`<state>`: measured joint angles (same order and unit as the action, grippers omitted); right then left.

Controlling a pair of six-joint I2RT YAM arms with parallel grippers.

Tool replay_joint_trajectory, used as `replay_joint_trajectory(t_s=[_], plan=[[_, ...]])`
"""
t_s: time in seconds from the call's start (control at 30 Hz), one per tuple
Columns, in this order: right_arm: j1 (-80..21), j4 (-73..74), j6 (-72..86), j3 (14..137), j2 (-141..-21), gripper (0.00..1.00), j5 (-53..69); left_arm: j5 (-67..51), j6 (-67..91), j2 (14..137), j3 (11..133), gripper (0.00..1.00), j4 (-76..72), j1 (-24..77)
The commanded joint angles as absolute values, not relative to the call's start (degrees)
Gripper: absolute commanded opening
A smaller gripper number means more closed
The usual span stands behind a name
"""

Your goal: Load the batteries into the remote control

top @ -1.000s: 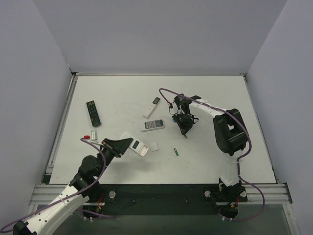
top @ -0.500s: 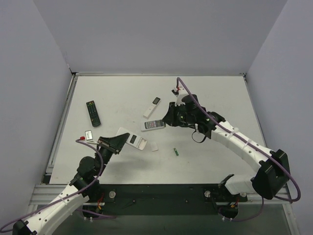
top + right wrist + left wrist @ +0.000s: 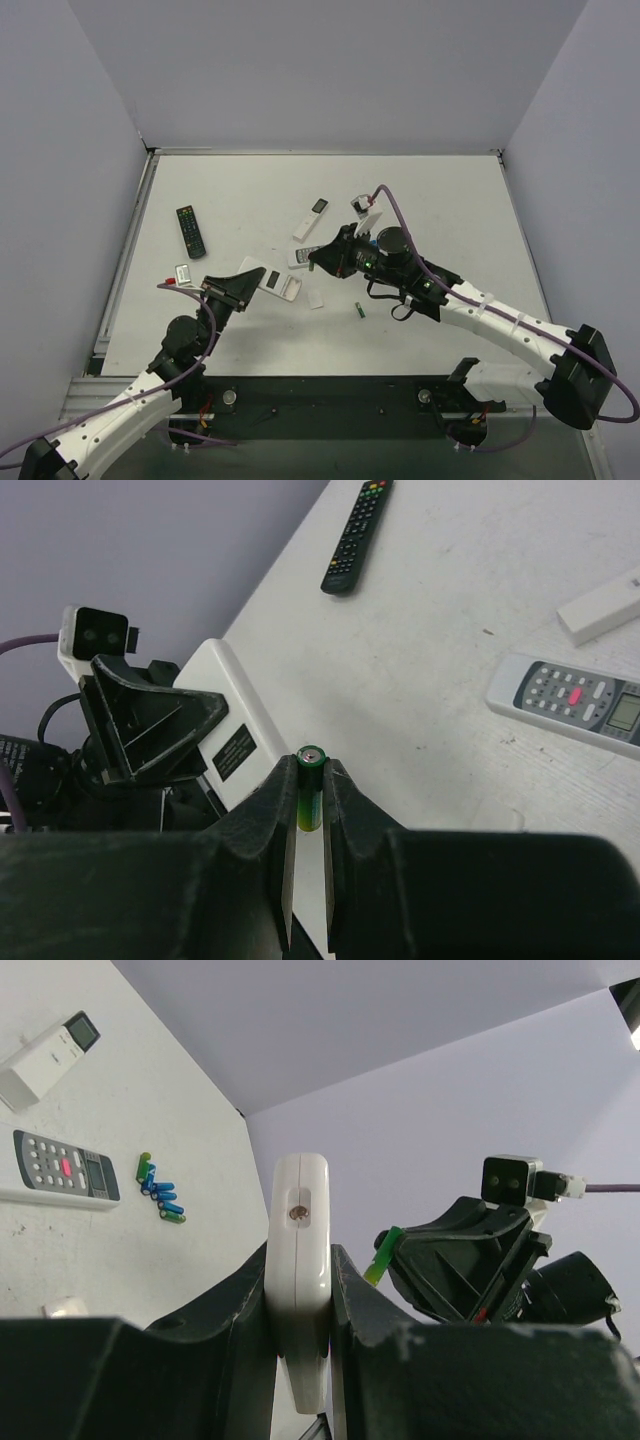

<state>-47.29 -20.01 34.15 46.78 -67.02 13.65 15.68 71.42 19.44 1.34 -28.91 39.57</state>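
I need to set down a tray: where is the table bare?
Bare: the table's far right quarter beyond the right arm, and the strip along its back edge. Crowded: the middle, with the slim white remote, loose green battery and held remote control.

Remote control (image 3: 272,285) left of the battery (image 3: 310,785) — long remote (image 3: 191,230) farther left.

Your right gripper (image 3: 309,805) pinches a green battery (image 3: 311,776) upright between both fingers, its metal tip toward the lens. Just beyond it is a white-backed remote (image 3: 232,742), black label showing, tilted and seated in the left gripper (image 3: 150,730). On the table (image 3: 450,600): long black remote (image 3: 357,535) far back, grey-screen remote (image 3: 578,698) at right, slim white remote (image 3: 603,605) cut by the edge.
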Motion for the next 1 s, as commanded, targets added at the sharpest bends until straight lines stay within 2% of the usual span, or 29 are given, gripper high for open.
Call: replay_joint_trajectory(t_s=[0.0, 0.3, 0.97], plan=[[-50.2, -31.4, 35.4, 44.1, -65.0, 0.0, 9.9, 16.5, 73.5, 21.2, -6.4, 0.0, -37.1, 39.3], [-55.6, -39.3, 36.1, 40.5, -65.6, 0.0, 1.0, 17.0, 76.1, 23.6, -6.0, 0.0, -40.7, 39.4], [-60.1, -42.9, 33.8, 39.3, -68.6, 0.0, -3.3, 17.1, 80.9, 27.3, -6.7, 0.0, -46.8, 39.5]])
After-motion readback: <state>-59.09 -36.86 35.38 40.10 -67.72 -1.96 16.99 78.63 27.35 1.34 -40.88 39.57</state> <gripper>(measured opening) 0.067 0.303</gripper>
